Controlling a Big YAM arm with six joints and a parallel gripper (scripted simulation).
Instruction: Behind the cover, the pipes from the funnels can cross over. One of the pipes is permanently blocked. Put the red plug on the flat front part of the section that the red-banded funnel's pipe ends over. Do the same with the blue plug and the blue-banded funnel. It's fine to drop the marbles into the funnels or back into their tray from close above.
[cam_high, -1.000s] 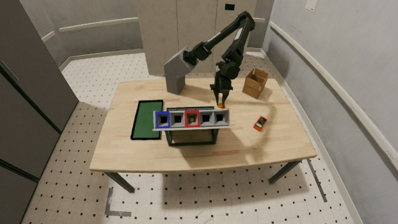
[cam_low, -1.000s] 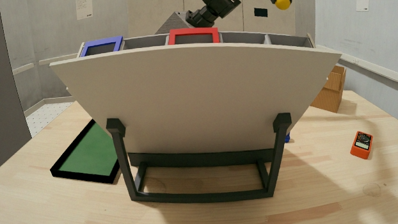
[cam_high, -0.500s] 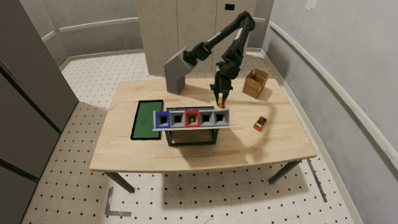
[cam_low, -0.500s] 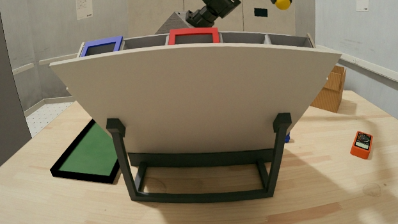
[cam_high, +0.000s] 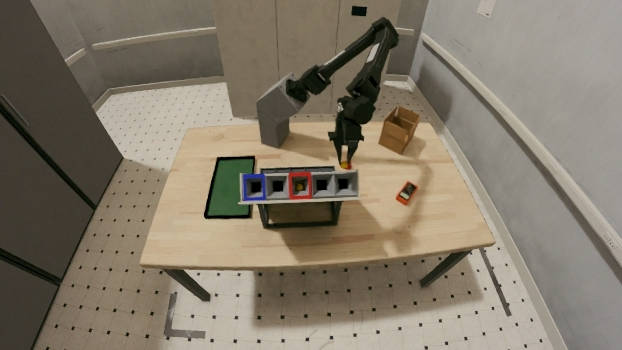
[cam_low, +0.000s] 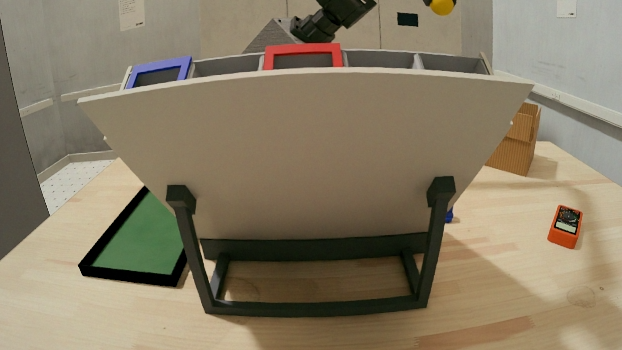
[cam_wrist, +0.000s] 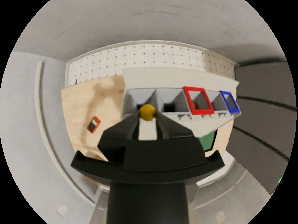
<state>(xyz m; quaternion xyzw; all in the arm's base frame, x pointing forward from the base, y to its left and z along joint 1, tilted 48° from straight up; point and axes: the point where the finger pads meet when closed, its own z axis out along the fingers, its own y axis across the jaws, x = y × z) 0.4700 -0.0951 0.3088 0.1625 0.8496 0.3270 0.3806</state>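
Note:
My gripper (cam_high: 345, 158) (cam_wrist: 147, 113) is shut on a yellow marble (cam_high: 344, 163) (cam_low: 442, 5) (cam_wrist: 147, 111). It holds the marble above the back of the rightmost funnel (cam_high: 343, 184) in the row of grey funnels. The red-banded funnel (cam_high: 300, 174) (cam_low: 303, 49) (cam_wrist: 196, 99) is the middle one, and a yellow spot shows in its opening. The blue-banded funnel (cam_high: 254, 176) (cam_low: 159, 66) (cam_wrist: 230, 102) is at the left end. The beige cover (cam_low: 300, 150) hides the pipes and sections. A bit of the red plug (cam_high: 348, 166) shows just behind the marble. A bit of the blue plug (cam_low: 449, 215) shows behind the stand's right leg.
A green tray with a black rim (cam_high: 216, 187) (cam_low: 125, 272) lies left of the funnel stand (cam_low: 310, 305). A cardboard box (cam_high: 398, 129) (cam_low: 517, 145) stands at the back right. An orange device (cam_high: 407, 192) (cam_low: 566, 226) lies to the right. The arm's grey base (cam_high: 274, 112) stands behind.

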